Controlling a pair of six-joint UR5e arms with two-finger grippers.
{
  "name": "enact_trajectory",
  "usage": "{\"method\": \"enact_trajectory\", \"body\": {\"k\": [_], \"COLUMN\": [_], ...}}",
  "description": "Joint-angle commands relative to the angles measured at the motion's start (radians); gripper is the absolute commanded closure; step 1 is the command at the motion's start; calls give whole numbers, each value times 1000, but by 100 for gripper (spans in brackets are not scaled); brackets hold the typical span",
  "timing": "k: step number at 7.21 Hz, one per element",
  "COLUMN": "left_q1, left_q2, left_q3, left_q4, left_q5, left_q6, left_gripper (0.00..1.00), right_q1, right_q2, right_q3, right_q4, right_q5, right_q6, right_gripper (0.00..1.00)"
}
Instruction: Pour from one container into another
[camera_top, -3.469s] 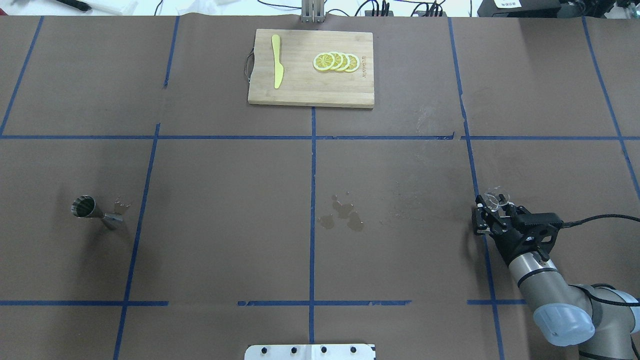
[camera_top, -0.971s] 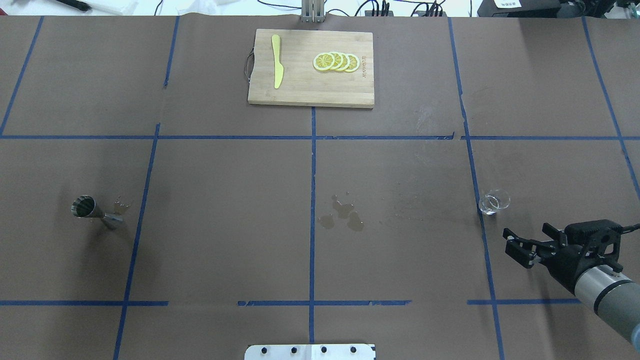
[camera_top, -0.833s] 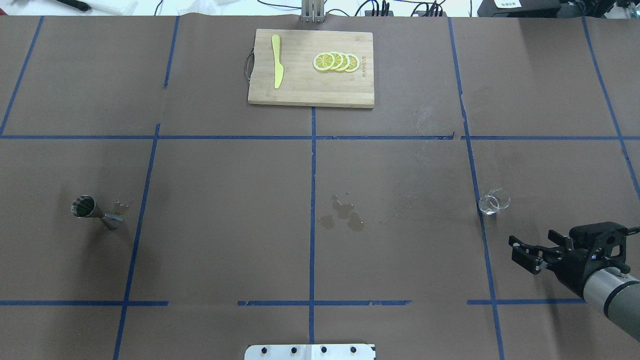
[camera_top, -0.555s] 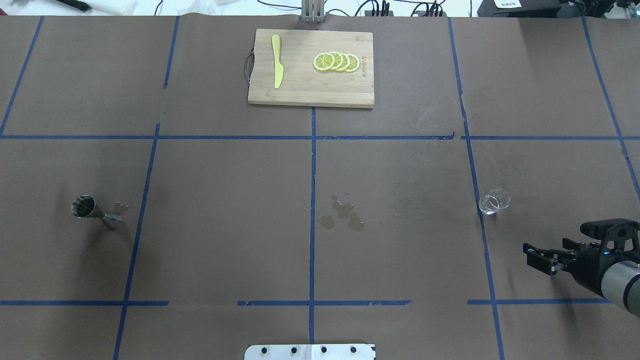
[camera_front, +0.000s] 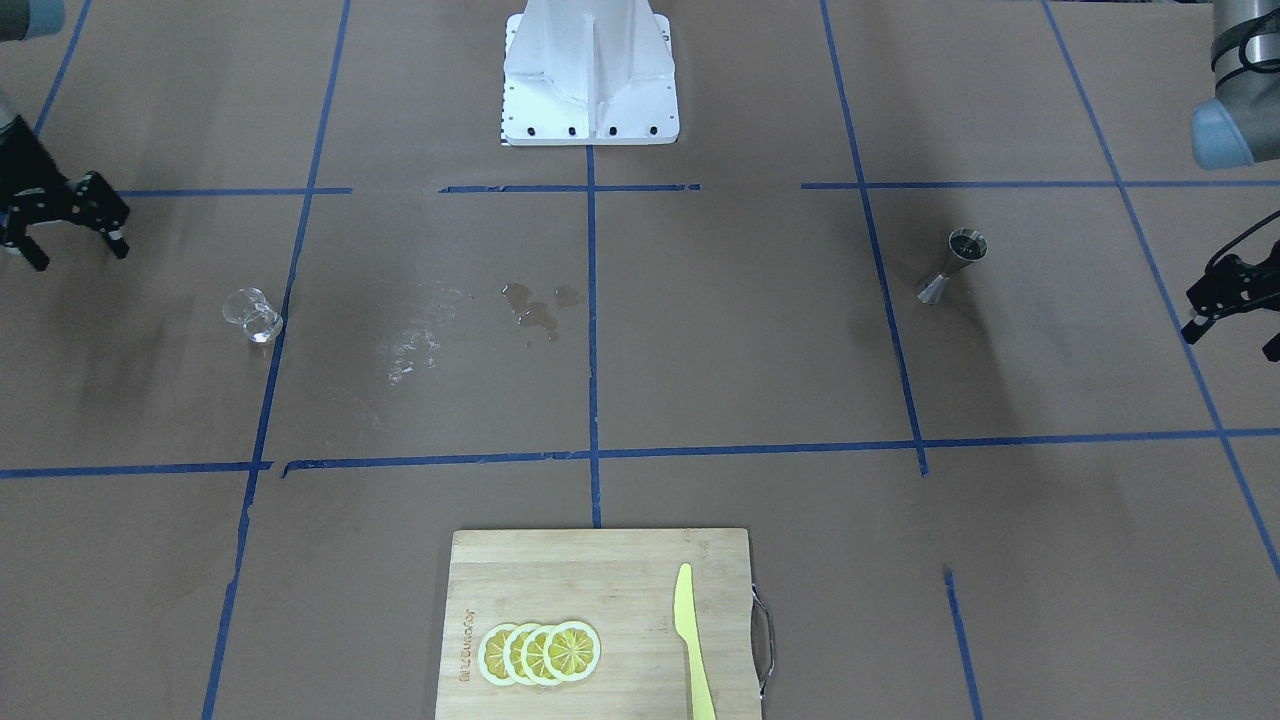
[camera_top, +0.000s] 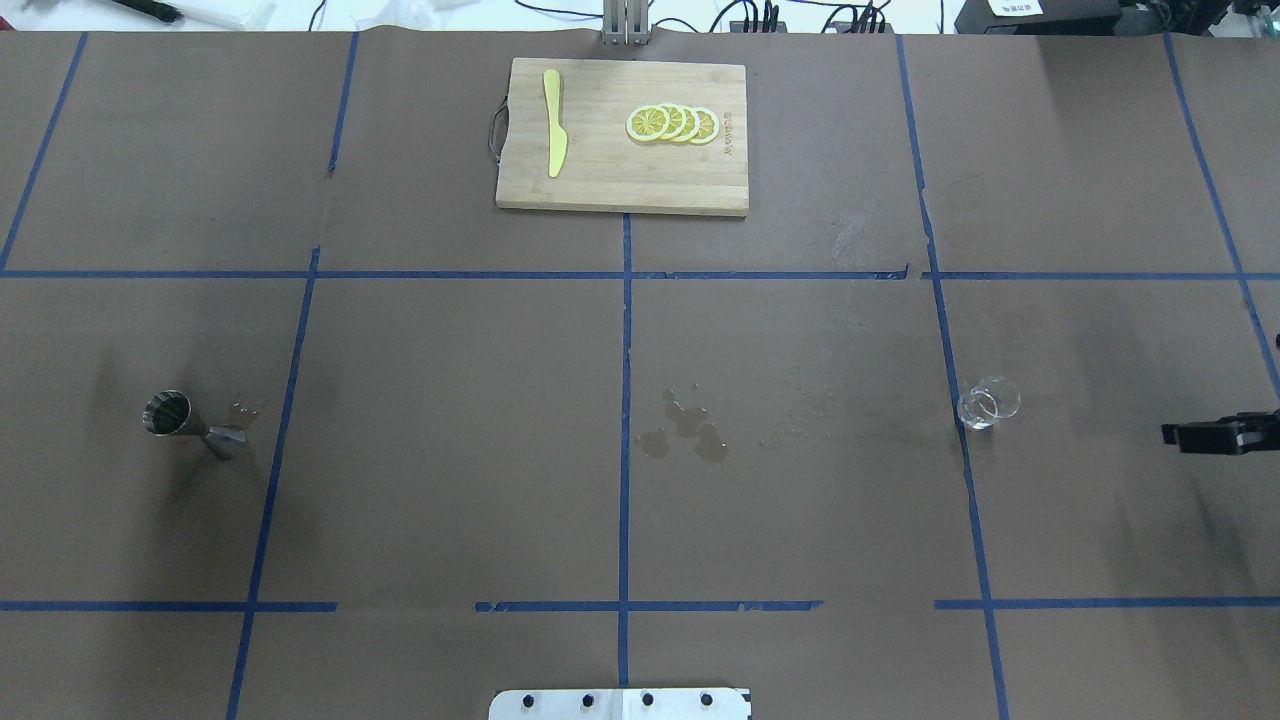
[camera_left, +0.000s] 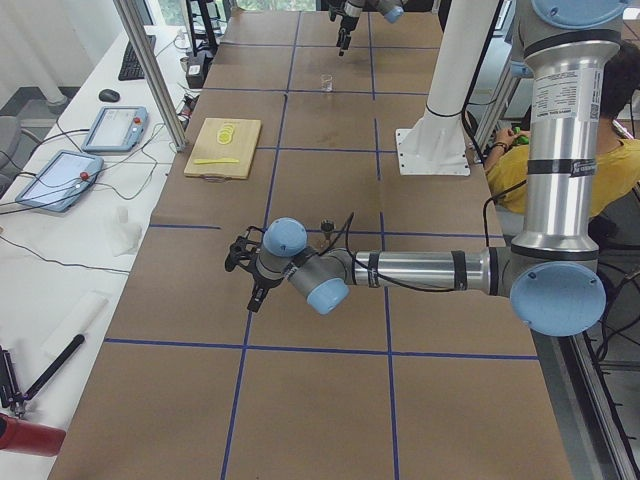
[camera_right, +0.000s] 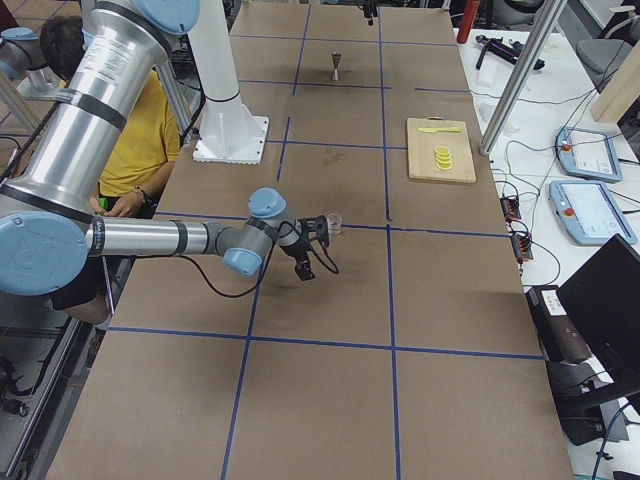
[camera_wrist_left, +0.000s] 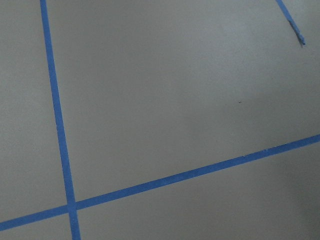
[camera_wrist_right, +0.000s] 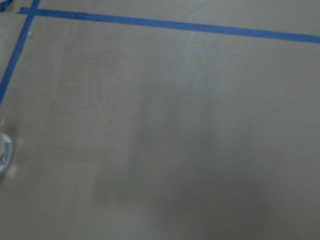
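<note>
The clear glass cup stands upright on the brown table, on the right side in the overhead view. My right gripper hangs open and empty, well off to the cup's outer side, and shows at the overhead view's right edge. The steel jigger stands upright on the table's left side. My left gripper is open and empty, out beyond the jigger. The right wrist view catches only the cup's rim at its left edge.
Wet patches lie at the table's middle. A wooden cutting board with lemon slices and a yellow knife sits at the far side. A person in a yellow shirt sits behind the robot base.
My right gripper, which was around the glass cup 3.5 s ago, has let it go and drawn back to the right, almost out of the overhead view. The cup and jigger have not moved.
</note>
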Motion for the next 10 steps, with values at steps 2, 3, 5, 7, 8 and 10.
{"method": "enact_trajectory", "body": {"k": [2, 3, 5, 7, 8, 10], "left_q1": [-105, -132, -142, -139, -137, -139], "left_q2": [-117, -142, -150, -134, -89, -12], "left_q3": [28, 28, 26, 3, -68, -84], "left_q4": [256, 327, 452, 566, 583, 612], "left_q5": [-6, -14, -104, -135, -146, -54], "left_q6": [236, 277, 298, 313, 315, 656], "left_gripper": [0, 0, 0, 0, 0, 0], "right_q1": [364, 458, 567, 618, 650, 653], "right_q2": [194, 270, 382, 367, 367, 359], "right_q3": [-80, -80, -80, -99, -96, -100], "right_q4": [-431, -633, -953, -1002, -1075, -1085], "right_q5": [260, 304, 329, 380, 449, 435], "right_q6": [-458, -655, -881, -925, -930, -931], "right_gripper": [0, 0, 0, 0, 0, 0]}}
